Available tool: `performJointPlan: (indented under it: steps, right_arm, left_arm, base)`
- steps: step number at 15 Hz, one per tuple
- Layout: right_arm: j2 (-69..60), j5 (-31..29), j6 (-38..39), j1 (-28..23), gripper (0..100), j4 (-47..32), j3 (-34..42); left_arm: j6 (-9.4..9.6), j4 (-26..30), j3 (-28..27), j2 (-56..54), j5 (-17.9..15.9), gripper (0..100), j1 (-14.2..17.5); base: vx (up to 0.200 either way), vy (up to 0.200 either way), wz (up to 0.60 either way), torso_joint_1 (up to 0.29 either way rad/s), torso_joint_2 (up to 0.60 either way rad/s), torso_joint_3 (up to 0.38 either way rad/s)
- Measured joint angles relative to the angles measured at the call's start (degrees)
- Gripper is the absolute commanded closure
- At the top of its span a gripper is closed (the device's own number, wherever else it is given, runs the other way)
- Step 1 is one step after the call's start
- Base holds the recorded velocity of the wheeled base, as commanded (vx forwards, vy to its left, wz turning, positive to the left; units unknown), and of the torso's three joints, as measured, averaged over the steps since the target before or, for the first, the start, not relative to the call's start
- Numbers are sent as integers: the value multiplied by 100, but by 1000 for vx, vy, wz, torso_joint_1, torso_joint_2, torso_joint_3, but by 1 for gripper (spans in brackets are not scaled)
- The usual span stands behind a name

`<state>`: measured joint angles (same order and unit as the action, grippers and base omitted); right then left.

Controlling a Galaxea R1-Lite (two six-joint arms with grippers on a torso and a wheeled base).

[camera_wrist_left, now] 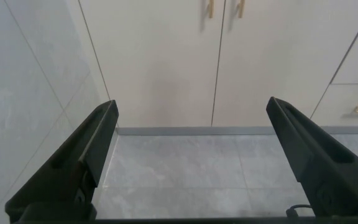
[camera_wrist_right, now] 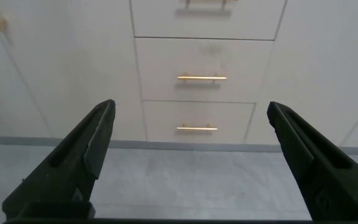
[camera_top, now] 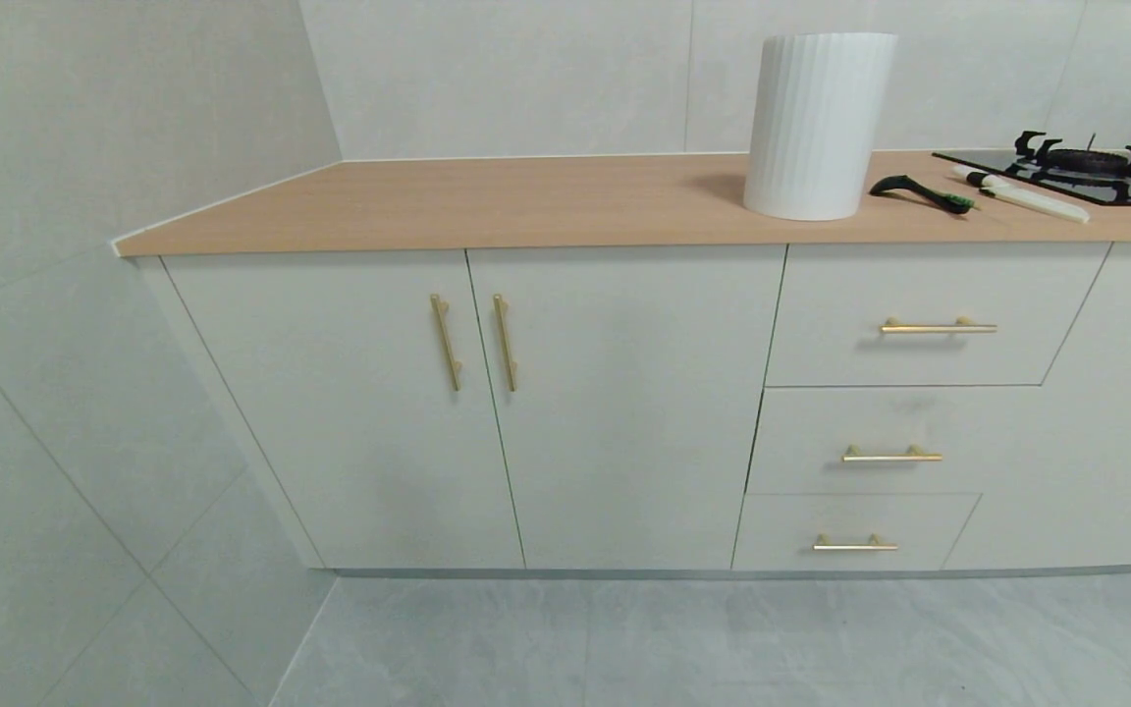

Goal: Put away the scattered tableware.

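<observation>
On the wooden countertop [camera_top: 487,201] at the right lie a black-handled utensil with a green tip [camera_top: 922,191] and a white knife-like utensil [camera_top: 1022,195], beside a tall white ribbed container [camera_top: 816,123]. My left gripper [camera_wrist_left: 191,109] hangs open low before the double cabinet doors [camera_wrist_left: 222,56], over the floor. My right gripper [camera_wrist_right: 191,112] is open too, low in front of the drawers [camera_wrist_right: 201,78]. Nothing is held between either pair of fingers.
A black gas hob [camera_top: 1096,172] sits at the counter's far right. Below are two cabinet doors with gold handles [camera_top: 475,342] and three drawers with gold pulls [camera_top: 937,326]. A tiled wall [camera_top: 84,295] closes the left side; grey tile floor [camera_top: 723,638] lies in front.
</observation>
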<state>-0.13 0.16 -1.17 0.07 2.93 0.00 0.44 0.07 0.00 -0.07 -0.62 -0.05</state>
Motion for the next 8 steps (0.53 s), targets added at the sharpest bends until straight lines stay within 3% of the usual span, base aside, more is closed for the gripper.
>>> performJointPlan:
  steps: [3,6,8]
  right_arm:
    - [35,-425,35,-18,0,-4,0]
    - [16,41,-271,-21,0,-22,0]
    - [11,-371,-85,-18,0,-61,0]
  left_arm:
    - [-15,0,0,0,-2,0,0]
    - [-17,2,0,0,-4,0,2]
    - [-17,2,0,0,-2,0,0]
  base:
    - [0,0,0,0,0,0]
    - [0,0,0,0,0,0]
    - [0,0,0,0,0,0]
